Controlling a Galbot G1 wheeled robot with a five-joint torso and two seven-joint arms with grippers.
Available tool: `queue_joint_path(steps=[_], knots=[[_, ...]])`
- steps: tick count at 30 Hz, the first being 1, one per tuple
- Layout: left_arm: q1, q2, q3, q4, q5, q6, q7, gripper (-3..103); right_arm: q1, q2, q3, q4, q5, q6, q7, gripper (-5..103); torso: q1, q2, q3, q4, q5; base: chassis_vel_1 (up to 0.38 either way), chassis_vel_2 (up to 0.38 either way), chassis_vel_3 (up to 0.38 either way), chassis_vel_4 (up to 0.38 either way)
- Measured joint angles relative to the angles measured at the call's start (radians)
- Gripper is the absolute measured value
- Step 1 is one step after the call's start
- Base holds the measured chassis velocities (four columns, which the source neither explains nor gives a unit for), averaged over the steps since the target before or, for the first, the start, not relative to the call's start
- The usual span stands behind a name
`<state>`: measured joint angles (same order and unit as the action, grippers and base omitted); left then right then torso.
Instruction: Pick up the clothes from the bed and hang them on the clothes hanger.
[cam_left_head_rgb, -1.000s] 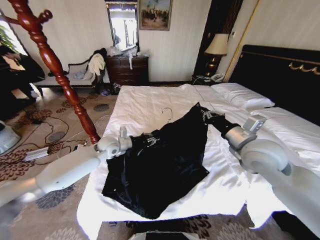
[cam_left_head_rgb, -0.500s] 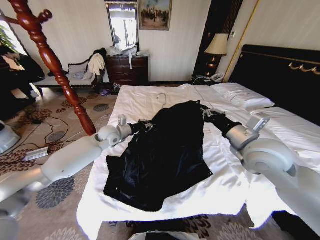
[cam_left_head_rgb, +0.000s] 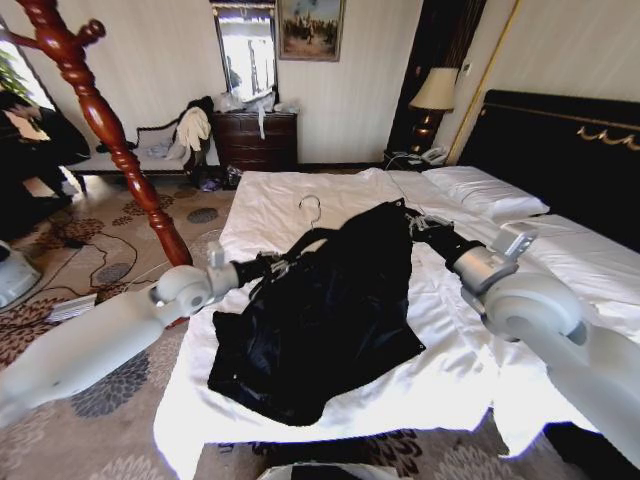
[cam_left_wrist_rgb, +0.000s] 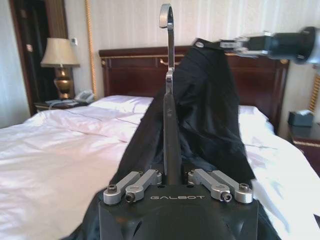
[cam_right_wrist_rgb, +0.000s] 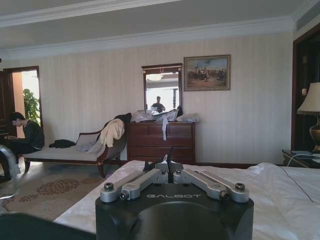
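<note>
White sheets cover the bed (cam_left_head_rgb: 300, 215), which stands against a black headboard (cam_left_head_rgb: 560, 150); a reddish wooden coat stand (cam_left_head_rgb: 105, 125) rises over patterned carpet, with a dark dresser (cam_left_head_rgb: 255, 140) behind. The clothes (cam_left_head_rgb: 320, 320) lie heaped on the sheets, their upper part lifted. The left gripper (cam_left_wrist_rgb: 172, 182) reaches in low, fingers clamped on the clothes hanger (cam_left_wrist_rgb: 169, 100), hook upright. The right gripper (cam_left_head_rgb: 412, 222) pinches the garment's top edge.
</note>
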<state>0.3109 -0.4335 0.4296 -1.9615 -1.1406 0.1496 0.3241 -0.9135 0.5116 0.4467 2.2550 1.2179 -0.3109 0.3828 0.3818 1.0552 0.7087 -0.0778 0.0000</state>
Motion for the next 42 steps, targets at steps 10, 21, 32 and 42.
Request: queue_joint_path(steps=[10,21,32,42], knots=[[0.008,0.034,0.058,-0.059,0.011,-0.002,0.034,16,0.018,0.004,0.0,-0.011,0.013,0.002,0.0,0,0.0,0.0,0.0,0.0,0.0002,0.0,0.0,0.0,0.0],[-0.055,-0.143,0.152,0.03,0.007,0.026,-0.076,16,0.028,-0.018,0.017,0.045,0.06,0.002,0.011,0,0.0,0.0,0.0,-0.0004,0.0,0.0,0.0,0.0,0.0],[-0.095,-0.204,0.121,0.176,0.031,0.033,-0.102,16,0.097,-0.033,0.039,0.079,0.141,0.001,0.029,0,0.0,0.0,0.0,0.0,0.0,0.0,0.0,0.0,0.0],[-0.114,-0.189,0.061,0.177,0.003,0.034,-0.117,16,0.148,-0.042,0.028,0.077,0.164,-0.001,0.033,0,0.0,0.0,0.0,-0.0001,-0.0001,0.0,0.0,0.0,0.0]])
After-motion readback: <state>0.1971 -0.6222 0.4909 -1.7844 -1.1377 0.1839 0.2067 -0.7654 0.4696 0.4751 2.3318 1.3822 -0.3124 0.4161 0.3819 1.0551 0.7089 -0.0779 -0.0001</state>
